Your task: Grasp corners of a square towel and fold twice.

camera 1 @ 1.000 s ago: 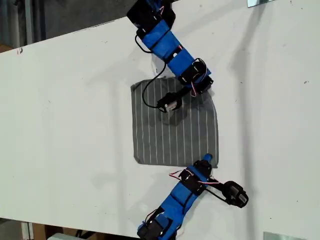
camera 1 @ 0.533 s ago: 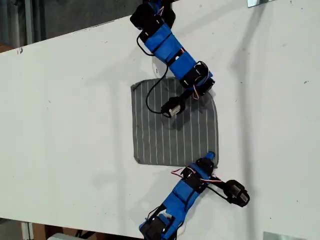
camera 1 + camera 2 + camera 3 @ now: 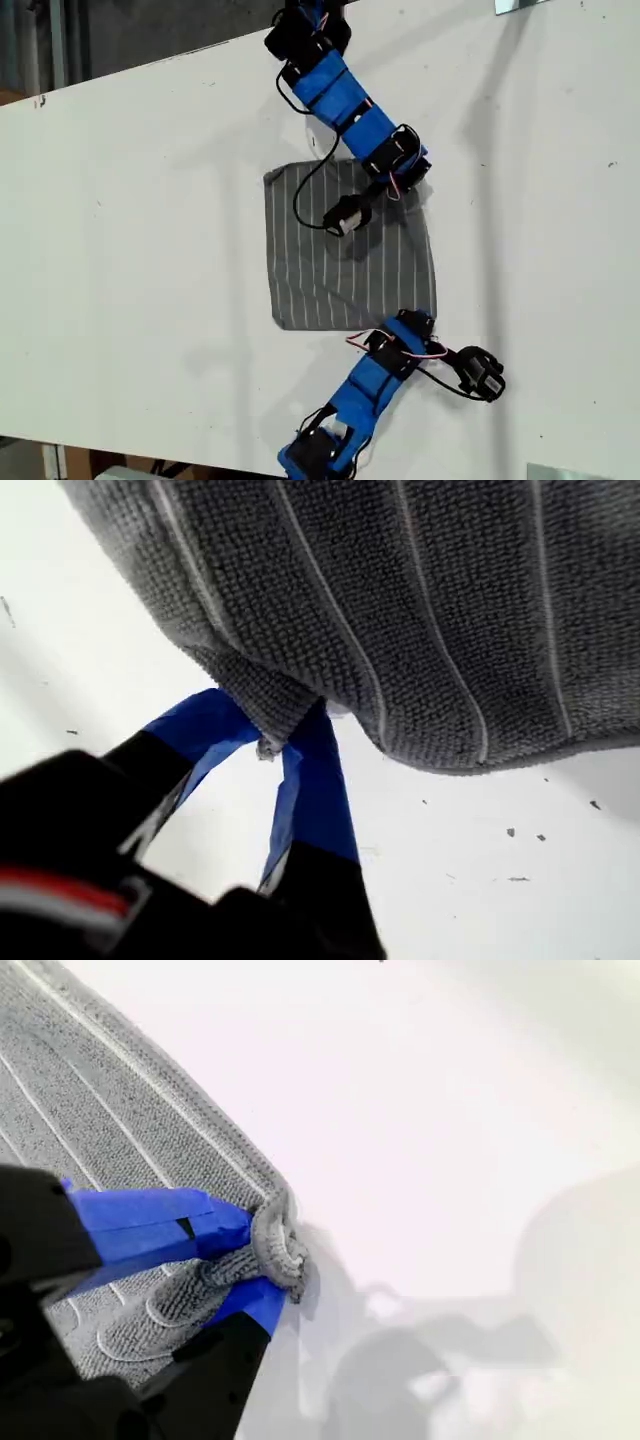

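My first gripper and second gripper each pinch only a corner tip of the towel; uneven lifting risks slippage.

One towel lies on one table. It is a single grey cloth with thin white stripes; about nine stripes can be counted across it in the exterior view, though the arm above hides part of the run.

Two blue arms show in the exterior view, one near its top edge and one near its bottom edge.

There are two pincers: my first pincer and my second pincer, each with two blue fingers.

Of the towel's corners, two are free in the exterior view, both on its left side. Two more are pinched, one in each pincer, which makes four in all.
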